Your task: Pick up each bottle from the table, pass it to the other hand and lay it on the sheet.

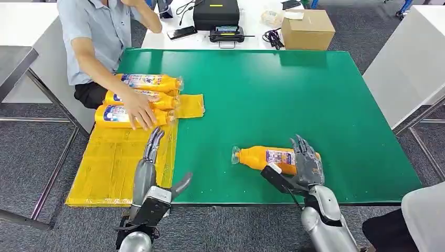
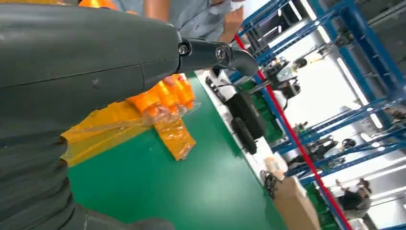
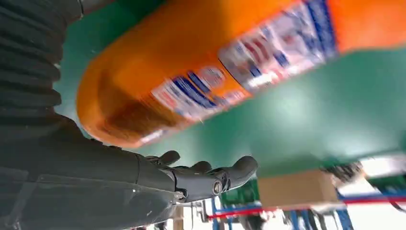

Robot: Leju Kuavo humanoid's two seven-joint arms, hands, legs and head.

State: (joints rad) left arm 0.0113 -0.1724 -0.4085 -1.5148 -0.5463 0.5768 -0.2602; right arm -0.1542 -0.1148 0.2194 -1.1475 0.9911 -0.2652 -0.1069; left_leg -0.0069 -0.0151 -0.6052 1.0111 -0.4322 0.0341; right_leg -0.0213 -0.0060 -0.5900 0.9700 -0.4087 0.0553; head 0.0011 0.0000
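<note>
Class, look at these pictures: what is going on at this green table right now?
A humanoid robot is moving orange bottles onto a yellow sheet. Three bottles already lie there, and a seated person's hand rests on them. The robot's right hand is at the base end of the one bottle still on the green table, which lies on its side; whether it is gripped yet is unclear. The left hand is open, empty, fingers reaching toward the sheet.

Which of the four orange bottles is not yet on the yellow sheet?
The orange bottle lying alone on the green mat, at the right hand. The other three bottles lie together on the yellow sheet, under a person's hand.
</note>
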